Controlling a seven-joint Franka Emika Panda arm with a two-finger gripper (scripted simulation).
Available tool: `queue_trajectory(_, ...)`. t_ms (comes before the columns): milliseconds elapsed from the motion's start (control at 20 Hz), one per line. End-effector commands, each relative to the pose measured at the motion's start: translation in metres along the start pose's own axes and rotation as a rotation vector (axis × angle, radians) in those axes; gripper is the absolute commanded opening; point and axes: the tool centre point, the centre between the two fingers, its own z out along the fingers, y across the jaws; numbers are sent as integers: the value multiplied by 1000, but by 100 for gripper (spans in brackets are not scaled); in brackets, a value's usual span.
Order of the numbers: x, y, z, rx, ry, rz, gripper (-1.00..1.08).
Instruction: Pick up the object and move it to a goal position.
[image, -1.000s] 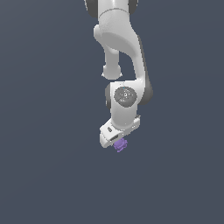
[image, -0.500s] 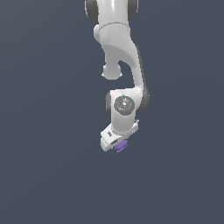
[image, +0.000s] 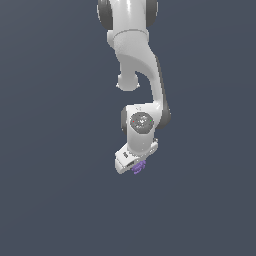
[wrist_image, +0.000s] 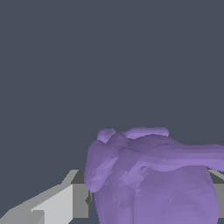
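Grasping step: the gripper (image: 135, 167) has come down around the purple object (image: 139, 167), which still rests on the surface.
The object is sitting between the fingers; next, close the fingers on it and lift it toward the goal, which is not visible.

one purple object (image: 139, 167), one gripper (image: 131, 165)
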Motion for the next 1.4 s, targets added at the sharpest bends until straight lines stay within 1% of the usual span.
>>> queue_trajectory(0, 0, 0, 0, 0, 0, 0, -100)
queue_trajectory(400, 0, -1, -2, 0, 0, 0, -100)
queue_trajectory(700, -3, -13, -15, 0, 0, 0, -100)
queue_trajectory(1000, -9, -37, -42, -1, 0, 0, -100)
queue_trajectory(1350, -20, -82, -92, -2, -1, 0, -100)
